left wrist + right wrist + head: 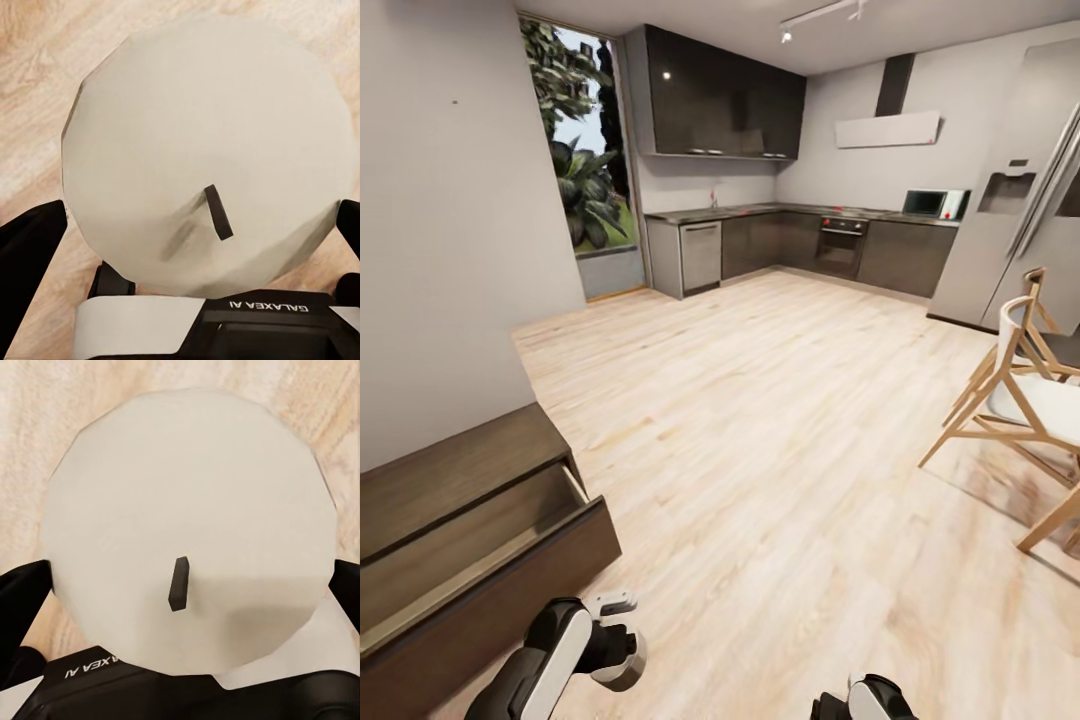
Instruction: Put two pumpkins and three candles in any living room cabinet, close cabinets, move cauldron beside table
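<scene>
Both jaws clamped on candles — left candle [206,150], right candle [187,529] — cabinet [470,530] drawer open.

You're in a home, in an open room that runs into a kitchen. Far ahead of your left gripper [622,604] stand dark cupboards [725,95], a counter [760,211] with an oven [842,245], a microwave [930,203] and a hood [887,128]. A tall fridge [1015,220] stands far ahead to the right, with wooden chairs [1025,385] nearer. Just left of that gripper, a low brown cabinet [455,560] has its drawer open. Pale plank floor [760,420] lies throughout.
</scene>
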Robot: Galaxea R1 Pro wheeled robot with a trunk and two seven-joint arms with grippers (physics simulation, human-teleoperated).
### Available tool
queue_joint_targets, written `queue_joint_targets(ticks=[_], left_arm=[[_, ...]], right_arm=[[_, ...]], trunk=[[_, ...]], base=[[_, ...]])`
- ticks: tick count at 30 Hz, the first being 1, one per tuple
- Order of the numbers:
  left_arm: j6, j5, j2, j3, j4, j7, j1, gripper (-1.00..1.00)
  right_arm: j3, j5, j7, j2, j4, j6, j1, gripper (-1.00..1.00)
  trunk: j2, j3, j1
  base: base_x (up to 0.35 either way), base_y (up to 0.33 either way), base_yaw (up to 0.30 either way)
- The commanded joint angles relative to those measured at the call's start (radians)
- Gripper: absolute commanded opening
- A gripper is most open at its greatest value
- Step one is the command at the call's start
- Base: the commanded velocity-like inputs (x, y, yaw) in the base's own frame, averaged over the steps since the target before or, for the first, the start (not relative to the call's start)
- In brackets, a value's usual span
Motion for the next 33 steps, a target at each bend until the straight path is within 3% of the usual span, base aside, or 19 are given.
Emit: queue_joint_targets(ticks=[1,11,28,33], left_arm=[[0.0,0.003,0.0,0.0,0.0,-0.001,0.0,-1.0],[-0.001,0.003,0.0,0.0,0.0,0.0,0.0,-1.0],[0.0,0.003,-0.002,0.0,0.0,0.002,0.0,-1.0],[0.0,0.003,-0.002,0.0,0.0,0.002,0.0,-1.0]], right_arm=[[0.0,0.001,0.0,0.0,0.0,0.0,0.0,-1.0],[0.002,0.001,0.0,0.0,0.0,0.0,0.0,-1.0],[0.002,0.001,0.0,0.0,0.0,0.0,0.0,-1.0],[0.002,0.001,0.0,0.0,0.0,0.0,0.0,-1.0]], trunk=[[0.0,-0.001,0.0],[0.0,-0.008,0.0],[0.0,-0.021,0.0],[0.035,-0.009,-0.019]], base=[[0.0,-0.085,0.267],[0.0,-0.166,0.267],[0.0,-0.007,0.267],[0.0,0.0,0.267]])
